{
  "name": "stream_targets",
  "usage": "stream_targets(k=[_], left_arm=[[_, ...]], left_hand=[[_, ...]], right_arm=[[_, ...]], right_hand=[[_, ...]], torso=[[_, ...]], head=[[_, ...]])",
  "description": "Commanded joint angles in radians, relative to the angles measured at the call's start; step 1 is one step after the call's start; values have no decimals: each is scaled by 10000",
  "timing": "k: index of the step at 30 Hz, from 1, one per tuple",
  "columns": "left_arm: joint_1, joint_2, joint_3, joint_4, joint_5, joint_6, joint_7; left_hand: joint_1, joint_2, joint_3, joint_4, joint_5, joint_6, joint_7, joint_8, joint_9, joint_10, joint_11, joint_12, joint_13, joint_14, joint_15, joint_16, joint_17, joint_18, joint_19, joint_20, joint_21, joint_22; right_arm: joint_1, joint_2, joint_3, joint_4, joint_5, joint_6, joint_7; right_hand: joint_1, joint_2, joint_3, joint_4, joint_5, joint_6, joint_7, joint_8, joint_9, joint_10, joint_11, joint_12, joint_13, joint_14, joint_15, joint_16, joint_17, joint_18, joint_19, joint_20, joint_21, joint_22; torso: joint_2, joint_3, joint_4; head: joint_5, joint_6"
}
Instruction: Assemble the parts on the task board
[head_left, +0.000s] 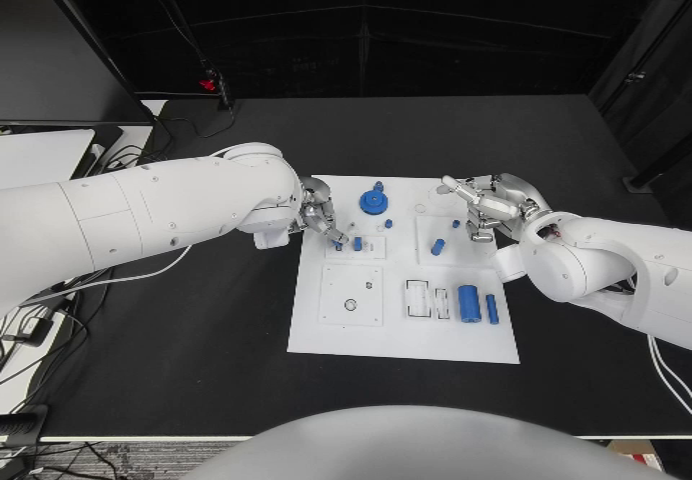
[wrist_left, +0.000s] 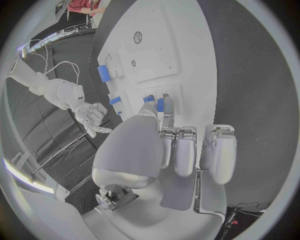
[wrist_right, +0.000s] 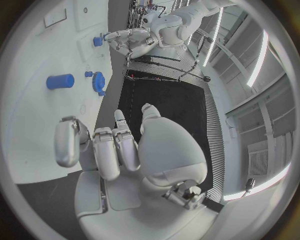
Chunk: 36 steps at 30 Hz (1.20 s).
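Our left hand (head_left: 320, 222) pinches a small blue plastic peg (wrist_left: 160, 104) near the white task board's (head_left: 325, 335) left edge, right hand (head_left: 490, 208) spread empty; a misaligned insertion could jam or drop it.

Left arm: I see it reach in from the side, bent at the wrist.
Left hand (head_left: 323, 222): fingertips (wrist_left: 164, 104) pinched together, pointing down.
Right arm: angled in from the opposite side.
Right hand (head_left: 488, 207): I see its fingers apart, holding nothing.

A robotics lab; black-draped walls (head_left: 433, 50), cabled black table (head_left: 173, 380)
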Motion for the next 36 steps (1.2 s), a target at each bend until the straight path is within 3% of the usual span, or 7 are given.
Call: stream_targets(k=[1,11,36], left_arm=[[2,33,7,-21,37,189,7],[-32,-38,7,-7,36,351,-66],[-86,-1,7,-136,-49,352,-96]], left_hand=[[912,892,178,-126,-60,132,-84,44,22,1134,-125,-54,2601,1048,-92,8,2634,-65,1043,-67,31,2634],[907,897,209,-123,-87,126,-82,45,26,1134,-122,-54,2601,1048,-92,8,2634,-65,1043,-64,31,2634],[858,906,287,-106,-161,101,-67,43,38,1134,-110,-54,2601,1048,-86,8,2634,-65,1043,-54,31,2634]], right_arm=[[10,1,4,45,-16,36,98],[10,-38,4,79,-15,40,100],[10,-49,3,90,-15,46,92]], right_hand=[[65,10,-73,18,73,-70,190,61,9,1041,90,25,2632,1039,37,25,2634,104,-69,-7,-79,1775],[64,10,-73,18,73,-70,190,62,9,1041,90,25,2632,1039,37,25,2634,104,-70,-7,-80,1775],[64,10,-73,18,73,-70,190,62,9,1041,90,25,2632,1039,37,25,2634,104,-70,-7,-80,1775]], torso=[[0,4,-7],[1,10,20],[0,3,6]], head=[[2,-15],[-13,-54],[32,-117]])
